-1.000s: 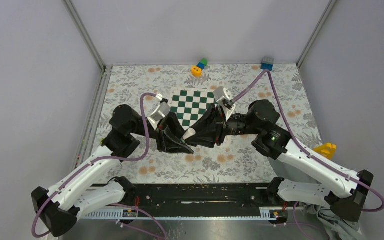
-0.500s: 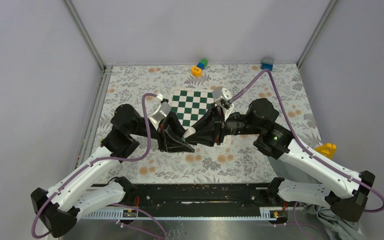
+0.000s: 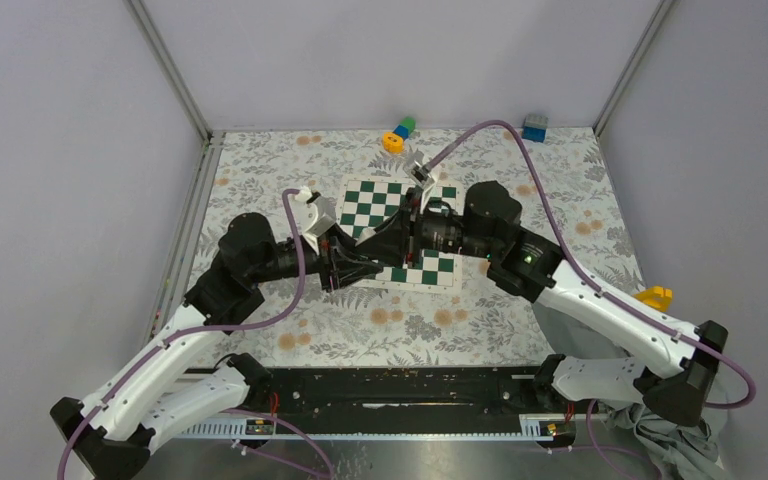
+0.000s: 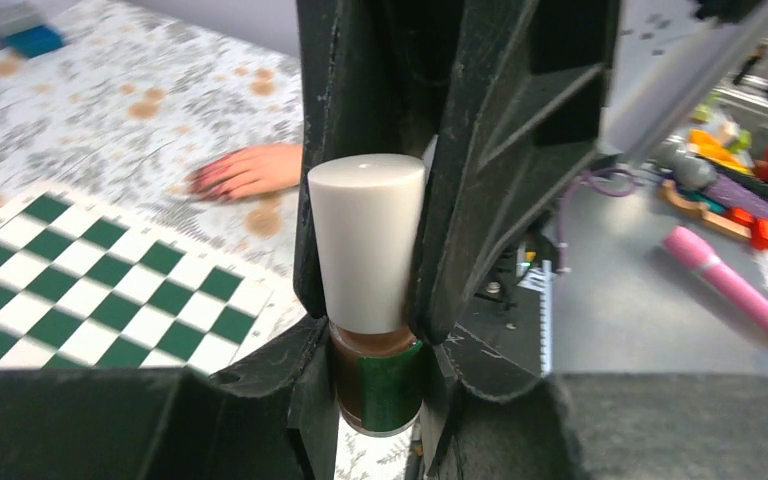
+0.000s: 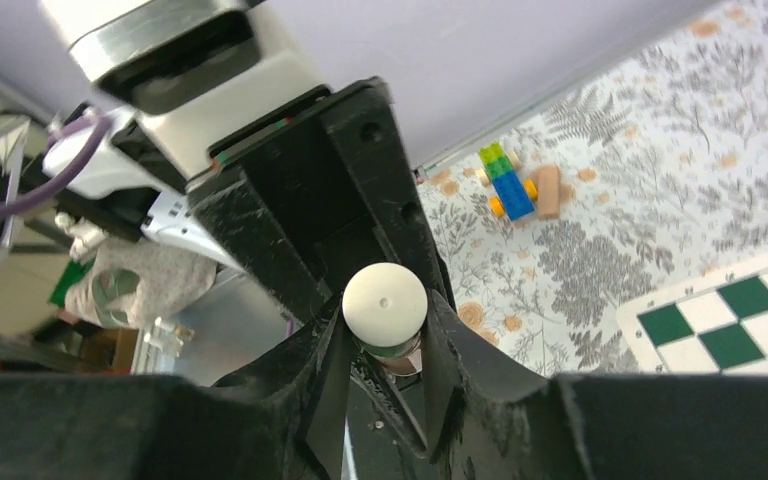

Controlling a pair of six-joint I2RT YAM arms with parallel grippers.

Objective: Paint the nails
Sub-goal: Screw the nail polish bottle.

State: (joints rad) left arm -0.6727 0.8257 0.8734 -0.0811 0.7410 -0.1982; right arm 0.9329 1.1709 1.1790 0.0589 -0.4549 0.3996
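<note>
Nails, reddish pink, show on a hand lying flat on the floral tabletop, just right of the chessboard, fingertips pointing toward the board. In the top view the right arm hides the hand.

Near the right edge sits a yellow piece. Toward the middle, the two arms meet over the near left part of the chessboard. The left fingers pinch the brown and green glass of a polish bottle. The right fingers are pressed on either side of its white cap, which sits on the bottle. The bottle hangs in the air between them, off the board.

At the far edge stand a yellow, blue and green block toy and, in the right corner, a blue block.
</note>
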